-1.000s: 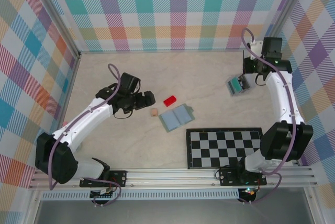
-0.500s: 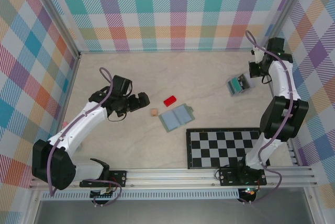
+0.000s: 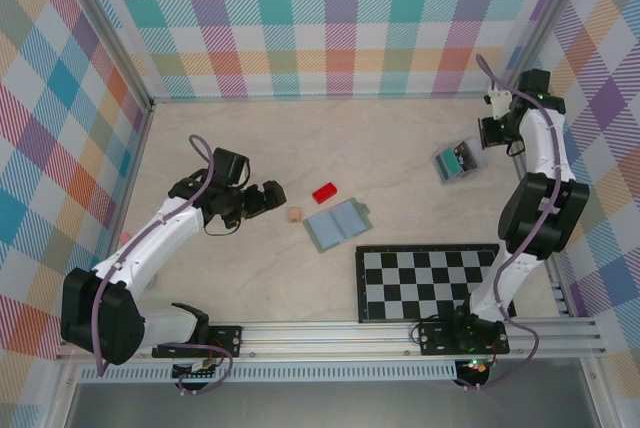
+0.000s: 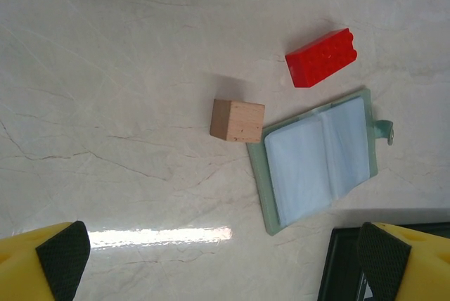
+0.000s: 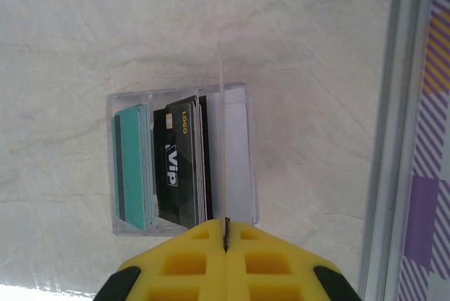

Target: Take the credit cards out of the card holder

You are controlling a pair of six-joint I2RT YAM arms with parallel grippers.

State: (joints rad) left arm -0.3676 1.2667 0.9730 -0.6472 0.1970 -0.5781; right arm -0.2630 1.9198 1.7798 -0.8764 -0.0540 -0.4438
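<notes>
The card holder (image 3: 337, 225) lies open and flat at mid-table, sage-green rim around two blue-grey panels (image 4: 316, 164), its side tab toward the checkerboard. My left gripper (image 3: 272, 196) hovers to its left, wide open and empty (image 4: 223, 262); its black pads (image 4: 63, 259) frame the bare table. At the far right my right gripper (image 3: 480, 140) is shut (image 5: 226, 234) on a thin pale credit card (image 5: 221, 104) seen edge-on. It stands over the clear box (image 5: 239, 174), which holds teal cards (image 5: 133, 167) and a black VIP card (image 5: 181, 164).
A red block (image 3: 324, 192) lies just behind the card holder and a small wooden cube (image 3: 294, 215) just left of it. The checkerboard (image 3: 430, 281) lies near the front right. The clear box (image 3: 458, 161) sits close to the right wall's metal rail (image 5: 394, 139).
My left gripper has drawn back left, away from the card holder, and opened fully. The right arm has swung toward the right wall, its gripper staying shut over the clear box.
</notes>
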